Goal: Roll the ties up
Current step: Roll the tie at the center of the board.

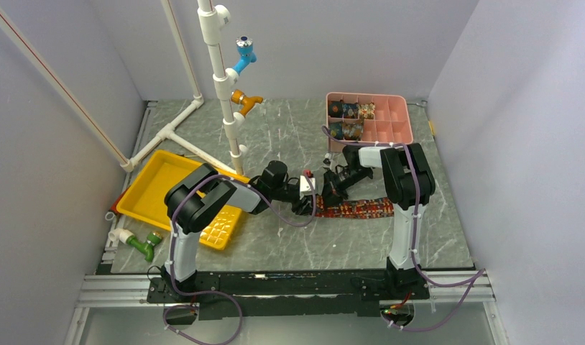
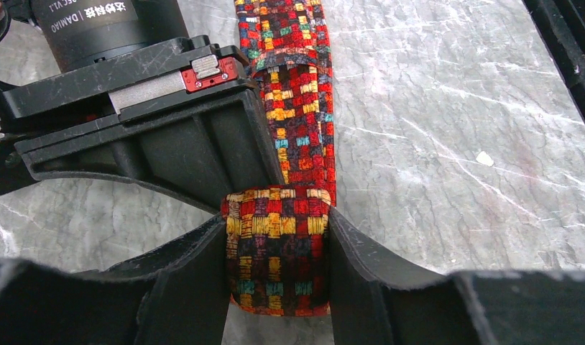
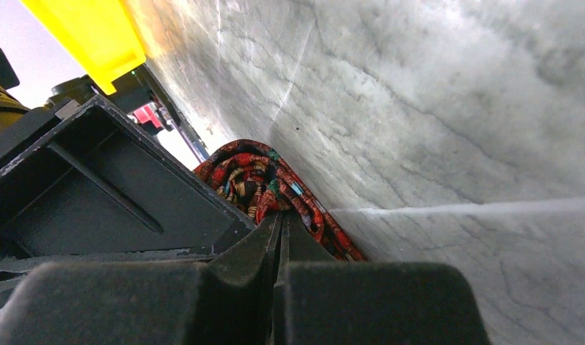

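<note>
Left claw (image 2: pixel 277 228) hugging half-rolled tie (image 2: pixel 301 122), red-gold-dark checks, flat tail beyond

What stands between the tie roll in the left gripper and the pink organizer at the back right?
The right arm. From above, its wrist crosses the line from the tie roll to the pink organizer, with the right gripper shut at the roll's side. The left gripper clamps the roll; the unrolled tail lies on the table.
</note>
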{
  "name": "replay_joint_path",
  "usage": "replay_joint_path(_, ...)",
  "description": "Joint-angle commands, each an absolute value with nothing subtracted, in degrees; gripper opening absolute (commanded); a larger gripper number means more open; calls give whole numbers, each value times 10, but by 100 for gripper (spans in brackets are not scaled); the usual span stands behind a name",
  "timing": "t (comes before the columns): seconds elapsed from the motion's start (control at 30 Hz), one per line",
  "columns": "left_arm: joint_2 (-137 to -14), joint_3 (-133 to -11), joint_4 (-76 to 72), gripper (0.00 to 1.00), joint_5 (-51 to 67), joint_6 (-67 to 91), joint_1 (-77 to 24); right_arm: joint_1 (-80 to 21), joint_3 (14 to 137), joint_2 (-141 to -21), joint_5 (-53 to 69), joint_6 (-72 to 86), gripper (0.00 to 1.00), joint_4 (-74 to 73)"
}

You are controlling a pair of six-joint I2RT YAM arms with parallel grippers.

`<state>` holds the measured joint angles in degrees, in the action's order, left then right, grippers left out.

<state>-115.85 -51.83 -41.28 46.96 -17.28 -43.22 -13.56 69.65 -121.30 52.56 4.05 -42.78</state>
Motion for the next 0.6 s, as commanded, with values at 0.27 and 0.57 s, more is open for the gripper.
replay_joint_path(0.27,-1236,-499,-328,52,364,-151,-444,-170,630,-1229,345,-1,0,-351)
replay_joint_path(0.57,-1227,-451,-355,59,350,-113,-431,-171,614,-1213,333,-1,0,-343)
